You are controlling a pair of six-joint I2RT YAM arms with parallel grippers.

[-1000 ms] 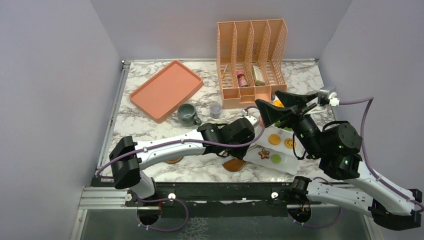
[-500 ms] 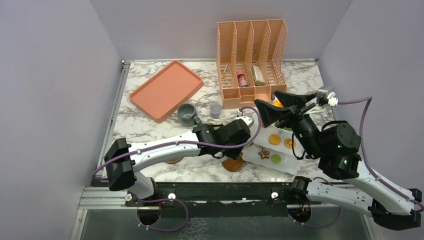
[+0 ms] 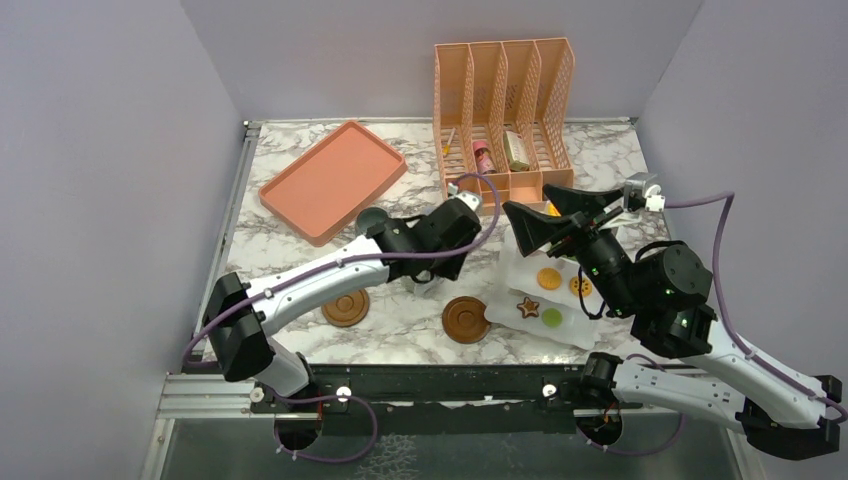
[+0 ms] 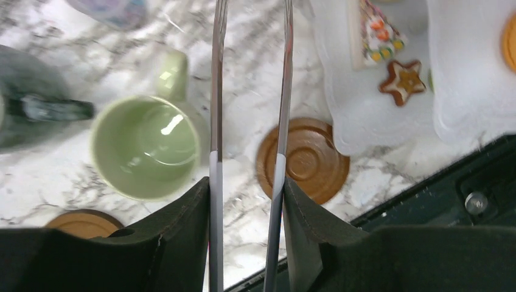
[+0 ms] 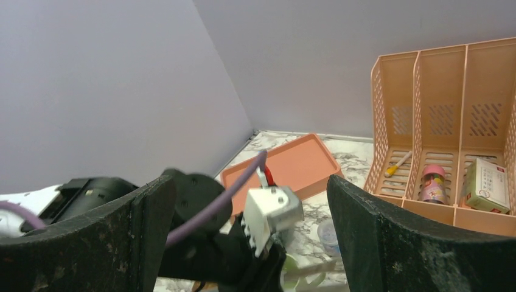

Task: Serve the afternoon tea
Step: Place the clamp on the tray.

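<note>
**Left gripper standing between the pale green mug and a coaster**

Left wrist view. The left gripper [image 4: 252, 24] points down at the bench [image 4: 255, 91]. Its two thin fingers [image 4: 216, 91] are apart and parallel, with only marble in view between them, but it most likely holds something at its fingertips, out of view.

The pale green mug [image 4: 146, 146] stands upright with its mouth open to the camera. It sits just outside one finger, not within the gap. Its handle [image 4: 173, 72] lies on the side toward the fingertips.

A round brown coaster [image 4: 304, 163] lies flat on the opposite side, its edge crossed in this view by the other finger. Mug and coaster thus flank the gripper, one on each side.

Beyond the green mug are the grey-blue mug [image 4: 18, 73] and a second coaster [image 4: 82, 223]. Past the first coaster, a star-shaped toy cookie [image 4: 403, 79] rests in the white tray [image 4: 365, 115].

Top view. The left arm [image 3: 330, 270] covers the green mug. The right gripper [image 3: 528, 203] is raised above the far end of the tray, its jaws spread wide and empty. The left gripper is therefore much the nearer to the mug.

Reading. The coming move likely carries on past the mug to the pink tray. The gap looks narrower than the mug's mouth.
</note>
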